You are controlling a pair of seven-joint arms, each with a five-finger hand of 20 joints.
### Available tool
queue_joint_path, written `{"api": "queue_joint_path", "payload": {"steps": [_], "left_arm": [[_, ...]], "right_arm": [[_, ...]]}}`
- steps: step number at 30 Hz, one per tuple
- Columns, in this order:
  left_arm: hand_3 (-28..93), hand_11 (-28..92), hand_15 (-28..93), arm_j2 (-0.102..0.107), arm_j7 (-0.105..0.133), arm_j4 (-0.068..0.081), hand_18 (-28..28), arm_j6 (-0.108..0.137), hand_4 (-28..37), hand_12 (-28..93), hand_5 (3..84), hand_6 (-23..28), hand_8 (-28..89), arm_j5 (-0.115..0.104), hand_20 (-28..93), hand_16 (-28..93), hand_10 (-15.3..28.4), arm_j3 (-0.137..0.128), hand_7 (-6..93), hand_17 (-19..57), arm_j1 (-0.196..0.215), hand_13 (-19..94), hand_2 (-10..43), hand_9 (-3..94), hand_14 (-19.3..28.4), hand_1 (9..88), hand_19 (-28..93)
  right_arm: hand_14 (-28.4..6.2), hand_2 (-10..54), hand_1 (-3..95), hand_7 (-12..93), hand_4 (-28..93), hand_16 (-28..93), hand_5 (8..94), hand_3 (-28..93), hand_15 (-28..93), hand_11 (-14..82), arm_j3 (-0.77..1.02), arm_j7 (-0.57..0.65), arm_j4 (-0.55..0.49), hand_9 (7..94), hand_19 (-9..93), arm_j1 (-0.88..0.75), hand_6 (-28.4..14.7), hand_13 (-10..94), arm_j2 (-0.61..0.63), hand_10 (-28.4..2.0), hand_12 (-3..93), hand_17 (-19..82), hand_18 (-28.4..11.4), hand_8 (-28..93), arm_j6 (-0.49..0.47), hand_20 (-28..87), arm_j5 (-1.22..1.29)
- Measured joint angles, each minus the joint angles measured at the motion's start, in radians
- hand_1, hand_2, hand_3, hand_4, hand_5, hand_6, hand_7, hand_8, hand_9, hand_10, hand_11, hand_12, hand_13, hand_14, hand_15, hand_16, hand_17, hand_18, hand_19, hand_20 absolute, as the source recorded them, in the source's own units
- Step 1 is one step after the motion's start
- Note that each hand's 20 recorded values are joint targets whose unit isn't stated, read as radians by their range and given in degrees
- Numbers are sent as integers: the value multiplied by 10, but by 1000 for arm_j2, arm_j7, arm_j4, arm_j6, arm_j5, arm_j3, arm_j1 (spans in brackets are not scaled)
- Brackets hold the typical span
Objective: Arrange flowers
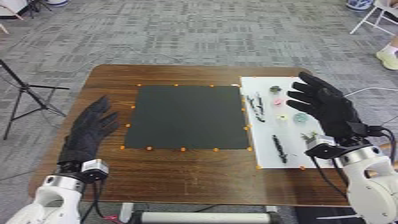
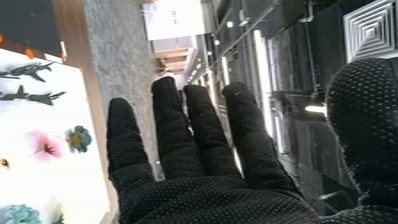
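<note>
We see left hand (image 1: 83, 134) and right hand (image 1: 334, 107) with fingers (image 2: 169, 132) spread; we should pinch the pink flower (image 2: 46, 145) lightly, without crushing it.

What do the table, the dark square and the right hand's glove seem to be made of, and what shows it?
Table: wood or wood-look laminate, low sheen; streaky brown grain.
Dark square: matte, possibly card or felt; its even surface leaves that open.
Right hand's glove: apparently black knitted fabric, matte, with tiny pale dots.
</note>
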Motion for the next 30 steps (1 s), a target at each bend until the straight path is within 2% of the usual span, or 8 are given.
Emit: {"api": "queue_joint_path", "payload": {"steps": [7,12,15,18,20,23,26,30], "left_arm": [[639,167,276,0,-3,6,189,-3,-259,183,205,19,-97,0,111,44,91,32,198,-95,-21,145,-66,143,121,313,396],[640,168,278,0,-7,4,190,-3,-259,183,206,19,-96,1,111,45,92,31,198,-96,-17,145,-66,144,121,312,397],[641,168,277,0,-9,3,190,-3,-259,183,205,18,-97,1,111,45,91,26,200,-96,-7,145,-66,144,121,312,397],[640,169,277,0,-10,-1,190,-2,-259,182,206,18,-97,2,110,45,92,17,200,-96,5,145,-66,145,121,311,397],[639,169,278,-1,-10,-6,190,-1,-259,182,207,19,-98,3,110,45,92,8,200,-96,16,146,-65,146,122,312,397],[640,168,279,-2,-10,-18,190,0,-257,181,208,19,-98,2,110,44,92,-14,199,-96,43,146,-66,147,123,310,395],[640,167,278,-2,-7,-24,190,3,-257,180,208,19,-97,1,110,44,93,-35,198,-96,72,147,-66,147,123,310,395],[642,167,277,-1,-6,-19,189,3,-257,181,208,18,-97,1,111,44,92,-20,199,-96,71,147,-67,146,122,309,394]], "right_arm": [[-122,-45,207,157,-230,269,349,819,140,90,1,11,0,349,338,-5,-51,297,0,-140,199,77,-206,-99,0,158,2],[-114,-16,276,238,-242,179,411,837,323,188,11,20,-13,454,509,-20,-41,389,8,-144,183,136,-207,-143,25,201,-20],[-112,-25,306,305,-260,172,512,811,517,323,14,57,-53,585,708,-44,-21,513,31,-141,221,226,-180,-158,141,287,-166],[-116,-72,318,351,-280,194,539,724,619,396,9,189,-106,612,797,-65,-16,549,69,-134,257,269,-169,-163,289,358,-393],[-124,-92,385,390,-282,222,544,600,687,450,7,308,-133,609,845,-74,-15,548,101,-130,288,291,-166,-163,318,399,-508],[-128,-95,425,430,-283,245,543,525,728,503,27,422,-156,599,871,-96,-16,546,159,-129,314,301,-164,-166,252,413,-607],[-129,-95,407,478,-283,257,545,522,732,520,68,433,-159,597,872,-125,-12,544,225,-132,327,300,-167,-168,70,417,-715],[-137,-95,358,581,-283,280,575,561,748,541,105,432,-177,616,882,-173,-14,556,295,-145,345,303,-175,-188,-64,428,-941]]}}
